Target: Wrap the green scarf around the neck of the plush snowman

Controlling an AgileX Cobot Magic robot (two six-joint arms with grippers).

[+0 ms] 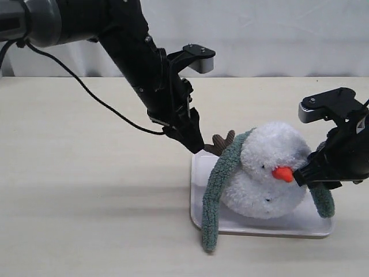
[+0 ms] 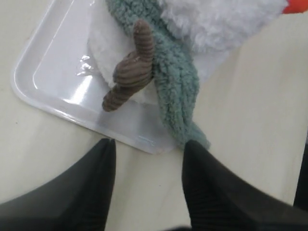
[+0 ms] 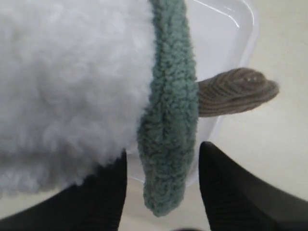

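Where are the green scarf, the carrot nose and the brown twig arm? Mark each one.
green scarf (image 1: 212, 199), exterior view, its longer hanging end.
carrot nose (image 1: 282, 173), exterior view, its middle.
brown twig arm (image 2: 131, 72), left wrist view, its ribbed stem.

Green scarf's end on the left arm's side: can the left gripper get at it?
Probably yes: the left gripper is open just short of the green scarf, with only a tray corner between; the brown twig arm lies close beside.

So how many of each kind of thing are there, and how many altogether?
plush snowman: 1
green scarf: 1
white tray: 1
robot grippers: 2, the left gripper and the right gripper
Total: 5
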